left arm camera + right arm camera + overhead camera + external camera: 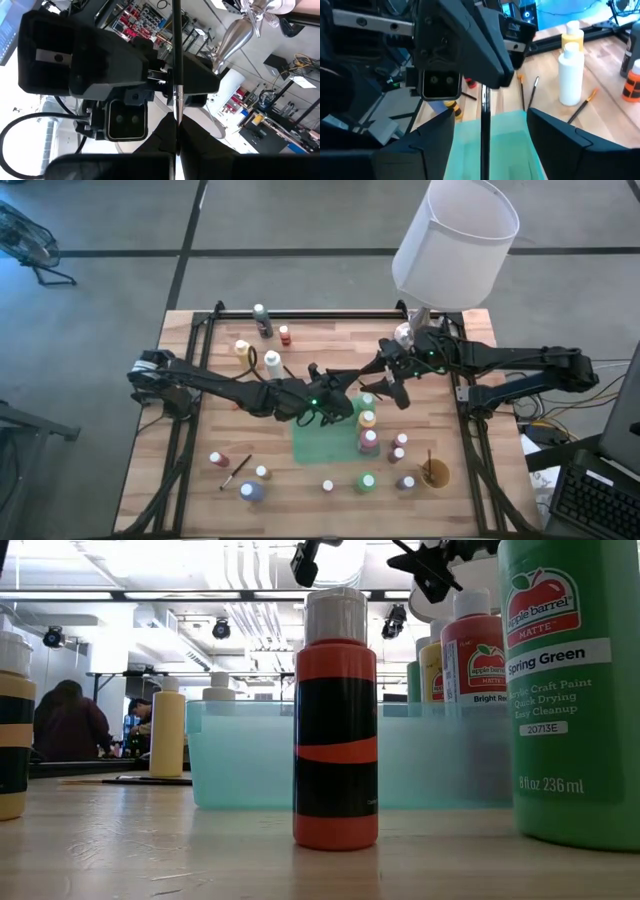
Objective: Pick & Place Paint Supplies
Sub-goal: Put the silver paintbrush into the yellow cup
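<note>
Above the middle of the bench, the left gripper [352,380] is clenched on a thin brush [176,65], held upright. The right gripper [385,387] faces it just beside, fingers [560,135] spread apart either side of the brush over the green tray [325,442].

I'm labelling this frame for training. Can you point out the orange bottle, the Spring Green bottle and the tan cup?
orange bottle [335,740]: low view, on its black label.
Spring Green bottle [570,690]: low view, on its label.
tan cup [435,474]: high view, on its rim.

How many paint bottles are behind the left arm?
4: grey bottle by the back rail, red bottle beside it, yellow bottle and white bottle nearer the arm. The arm may hide others.
</note>
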`<action>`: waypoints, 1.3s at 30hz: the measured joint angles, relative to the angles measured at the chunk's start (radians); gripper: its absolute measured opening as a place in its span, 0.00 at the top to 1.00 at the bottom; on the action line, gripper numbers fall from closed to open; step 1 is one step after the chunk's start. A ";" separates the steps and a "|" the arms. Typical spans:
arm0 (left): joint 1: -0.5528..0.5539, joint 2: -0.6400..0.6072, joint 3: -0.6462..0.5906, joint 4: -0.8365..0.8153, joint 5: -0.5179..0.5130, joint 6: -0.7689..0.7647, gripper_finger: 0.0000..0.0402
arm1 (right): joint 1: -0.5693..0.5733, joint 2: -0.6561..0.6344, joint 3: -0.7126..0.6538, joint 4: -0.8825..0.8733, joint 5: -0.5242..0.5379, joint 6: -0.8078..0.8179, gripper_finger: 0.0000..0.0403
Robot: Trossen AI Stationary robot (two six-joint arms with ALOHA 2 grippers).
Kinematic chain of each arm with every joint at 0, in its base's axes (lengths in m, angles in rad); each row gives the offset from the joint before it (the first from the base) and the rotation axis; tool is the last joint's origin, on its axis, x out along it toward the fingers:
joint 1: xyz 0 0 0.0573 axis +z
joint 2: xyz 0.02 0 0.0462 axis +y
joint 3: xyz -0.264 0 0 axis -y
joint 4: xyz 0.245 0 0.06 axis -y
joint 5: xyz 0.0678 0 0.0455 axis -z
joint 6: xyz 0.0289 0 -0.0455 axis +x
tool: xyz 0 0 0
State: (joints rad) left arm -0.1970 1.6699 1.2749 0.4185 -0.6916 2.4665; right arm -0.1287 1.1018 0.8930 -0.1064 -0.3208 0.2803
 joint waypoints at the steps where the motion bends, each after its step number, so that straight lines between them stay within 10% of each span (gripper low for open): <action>1: 0.000 0.000 0.000 0.000 0.000 -0.004 0.99 | 0.000 0.006 0.004 0.009 0.000 -0.005 0.42; 24: 0.001 0.000 -0.002 -0.008 -0.001 -0.019 0.99 | 0.001 0.103 0.103 -0.042 -0.002 -0.100 0.94; 39: 0.003 -0.006 -0.004 -0.019 -0.047 -0.333 0.77 | 0.018 0.068 0.113 -0.153 0.014 -0.109 0.97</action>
State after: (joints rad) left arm -0.1940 1.6643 1.2709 0.3998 -0.7390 2.1331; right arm -0.1104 1.1694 1.0061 -0.2596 -0.3063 0.1714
